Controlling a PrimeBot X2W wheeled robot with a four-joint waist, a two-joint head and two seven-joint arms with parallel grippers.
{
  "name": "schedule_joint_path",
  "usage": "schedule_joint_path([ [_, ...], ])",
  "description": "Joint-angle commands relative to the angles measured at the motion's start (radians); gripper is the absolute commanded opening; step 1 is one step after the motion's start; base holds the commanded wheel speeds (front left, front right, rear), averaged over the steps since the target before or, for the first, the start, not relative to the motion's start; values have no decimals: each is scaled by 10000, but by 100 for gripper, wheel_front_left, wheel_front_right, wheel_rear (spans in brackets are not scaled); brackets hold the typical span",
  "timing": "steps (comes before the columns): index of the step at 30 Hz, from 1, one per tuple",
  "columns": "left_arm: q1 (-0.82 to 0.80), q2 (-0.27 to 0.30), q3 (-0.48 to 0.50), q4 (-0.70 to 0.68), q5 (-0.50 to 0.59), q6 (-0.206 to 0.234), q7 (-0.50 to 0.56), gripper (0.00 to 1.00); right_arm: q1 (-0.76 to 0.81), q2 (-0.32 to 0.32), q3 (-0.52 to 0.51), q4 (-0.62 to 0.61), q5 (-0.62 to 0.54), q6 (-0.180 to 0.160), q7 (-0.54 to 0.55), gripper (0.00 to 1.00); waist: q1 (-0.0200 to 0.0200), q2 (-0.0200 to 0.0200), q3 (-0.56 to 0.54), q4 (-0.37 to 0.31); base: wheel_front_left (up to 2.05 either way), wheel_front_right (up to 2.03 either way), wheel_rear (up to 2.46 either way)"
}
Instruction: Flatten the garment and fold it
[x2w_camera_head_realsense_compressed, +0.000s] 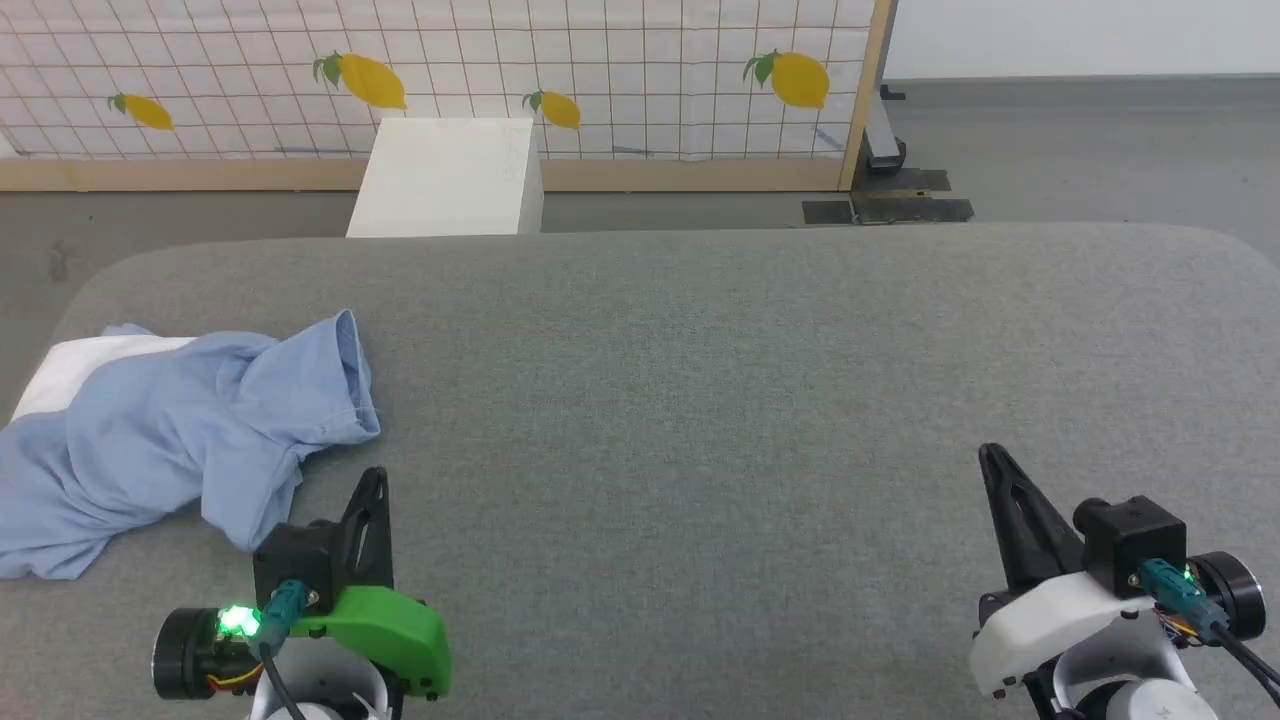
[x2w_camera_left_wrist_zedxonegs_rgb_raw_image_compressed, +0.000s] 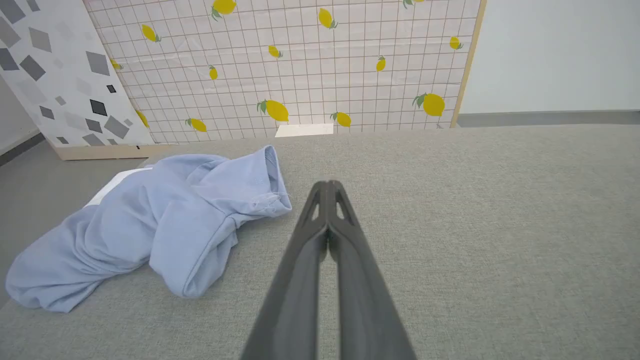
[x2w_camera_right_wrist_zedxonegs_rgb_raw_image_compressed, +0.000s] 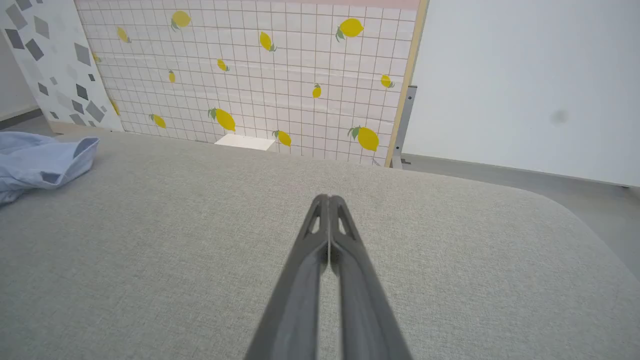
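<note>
The garment, a soft light blue knit shirt, lies crumpled in rounded folds at the left of the frame on a grey woven tabletop. A white patch at its far edge is perhaps a panel. The left gripper, just beside it, has its fingers pressed together and empty. So does the right gripper, lower right. Behind stand a lemon-printed grid screen and a white box.
</note>
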Motion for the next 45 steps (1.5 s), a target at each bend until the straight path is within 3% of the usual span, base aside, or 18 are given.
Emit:
schedule_joint_path([
  [1, -186, -53, 35, 34, 103, -11, 14, 0, -177, 15, 16, 18, -66, -17, 1, 0, 0, 0, 0, 0, 0, 0, 0],
  [42, -186, -53, 35, 34, 103, -11, 14, 0, -177, 15, 16, 18, -66, -17, 1, 0, 0, 0, 0, 0, 0, 0, 0],
  [43, 0, 0, 2, 0, -1, 0, -1, 100, -1, 0, 1, 0, 1, 0, -1, 100, 0, 0, 0, 0, 0, 0, 0],
  [45, 16, 2, -16, -3, -7, -1, -5, 100, 13, 0, -8, 2, 7, 0, -5, 100, 0, 0, 1, 0, 0, 0, 0],
])
